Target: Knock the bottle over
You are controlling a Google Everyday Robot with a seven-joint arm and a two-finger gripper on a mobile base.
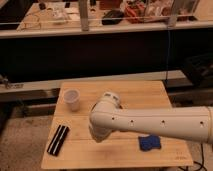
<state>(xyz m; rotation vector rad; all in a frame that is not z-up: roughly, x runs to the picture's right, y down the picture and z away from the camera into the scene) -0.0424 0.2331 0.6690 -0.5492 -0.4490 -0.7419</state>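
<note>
Bottle: not visible anywhere on the open parts of the bench (pixel 145 92); whether it lay hidden behind the arm could not be told.
Gripper: hidden behind the lower end of the arm, over the front middle of the bench.
Jaws: their state could not be told, as the arm covered them.
Arm (pixel 150 122): a thick white link reached in from the right edge, bent at a rounded elbow above the middle of the bench, and turned down toward the front left.
Black item (pixel 58 140): long and flat, it lay at the front left of the bench, just left of the arm's lower end and apart from it.
Blue item (pixel 149 144): small and crumpled, it lay at the front right, just below the arm.
White cup (pixel 72 99): stood upright at the back left, well apart from the black item.
Bench: pale wood, standing on a speckled floor.
</note>
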